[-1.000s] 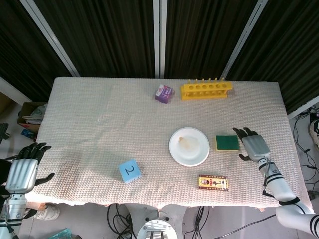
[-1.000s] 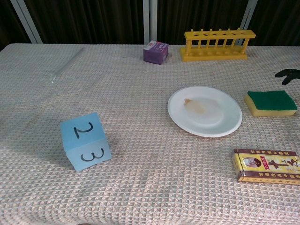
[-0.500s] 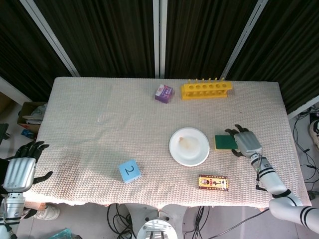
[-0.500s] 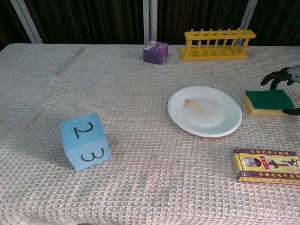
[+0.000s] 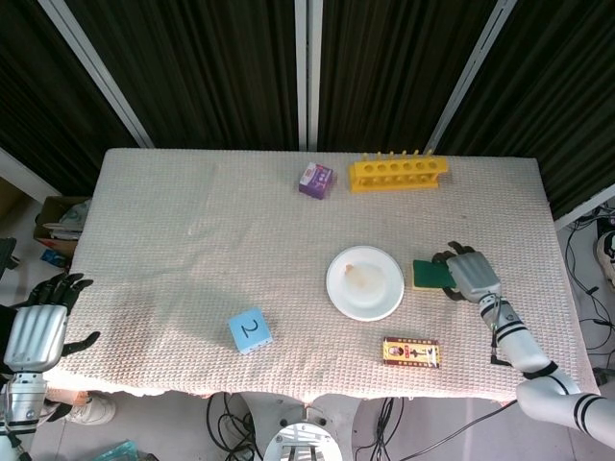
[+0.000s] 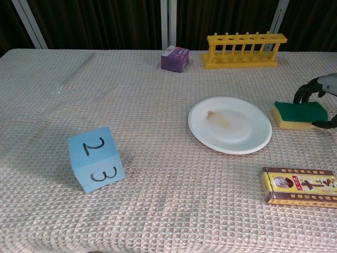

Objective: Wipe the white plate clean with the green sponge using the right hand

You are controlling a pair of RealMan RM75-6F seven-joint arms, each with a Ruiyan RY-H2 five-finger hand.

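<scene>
fingers of the right hand (image 5: 473, 276) straddle the green sponge (image 6: 298, 114), covering its far end; grip unclear.

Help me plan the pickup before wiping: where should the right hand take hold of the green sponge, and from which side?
Grip the green sponge across its two long yellow side edges, coming from the right, nearly level, at its outer end, away from the white plate. It lies flat, green face up, so only the sides give purchase. The right hand already sits over that end, fingers curved around both edges; whether it grips yet is unclear.
</scene>
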